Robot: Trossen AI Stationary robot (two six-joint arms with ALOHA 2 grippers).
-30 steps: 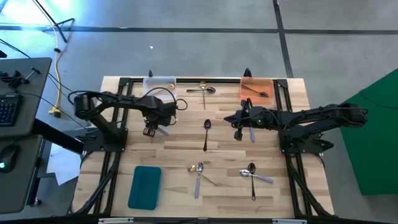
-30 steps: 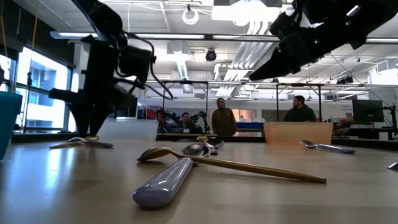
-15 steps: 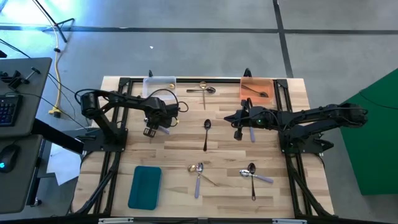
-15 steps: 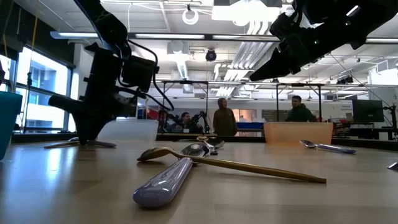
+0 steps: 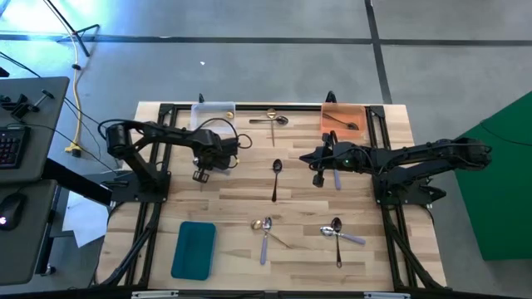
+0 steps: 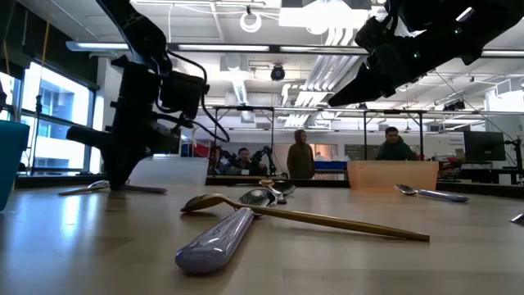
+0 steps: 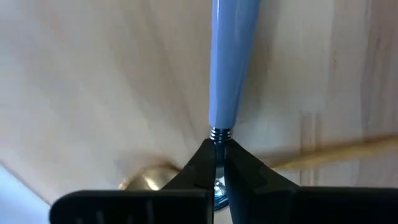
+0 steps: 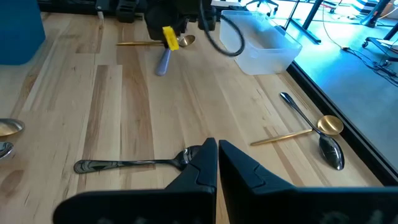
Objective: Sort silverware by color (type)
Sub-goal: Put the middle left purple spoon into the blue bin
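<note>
Left gripper (image 7: 219, 163) pinched on slim lilac-handled spoon (image 7: 229, 68) at its metal neck, right gripper (image 8: 217, 163) closed, empty.

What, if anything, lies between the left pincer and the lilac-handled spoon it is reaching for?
Nothing visible. The left pincer is already shut on the neck of the lilac-handled spoon, just below the handle. A gold spoon lies right beside it on the table, touching or crossing under it, but not between them.

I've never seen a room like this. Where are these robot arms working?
Probably a robot lab or workshop: a wooden table on a metal frame, a desk with a keyboard beside it, and people among workbenches behind.
</note>
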